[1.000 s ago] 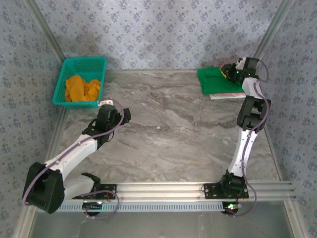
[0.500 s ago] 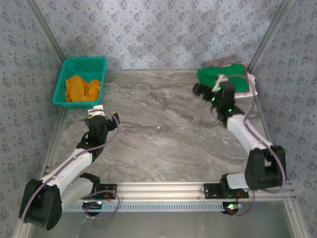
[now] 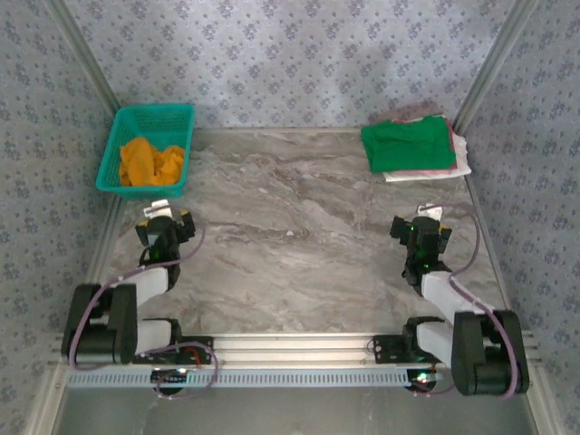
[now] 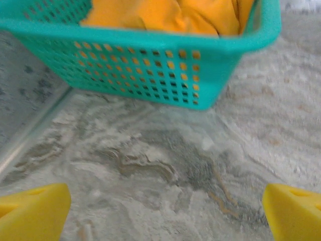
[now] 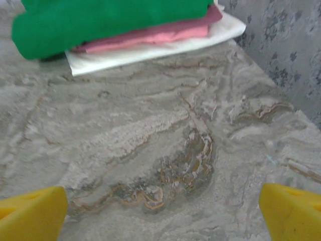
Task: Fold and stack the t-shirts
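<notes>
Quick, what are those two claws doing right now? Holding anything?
Left gripper: open, holding nothing.
Right gripper: open, holding nothing.

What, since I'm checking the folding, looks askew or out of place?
The orange t-shirt lies crumpled in the teal basket, unfolded. The white t-shirt juts out beneath the pink t-shirt and green t-shirt.

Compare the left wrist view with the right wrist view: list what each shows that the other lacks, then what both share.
Left wrist, not right: a teal plastic mesh basket holding a crumpled orange cloth shirt. Right wrist, not left: a folded stack, bright green shirt over pink shirt over white shirt. Both: grey marbled tabletop and each arm's own open, yellow-tipped gripper, left gripper and right gripper.
</notes>
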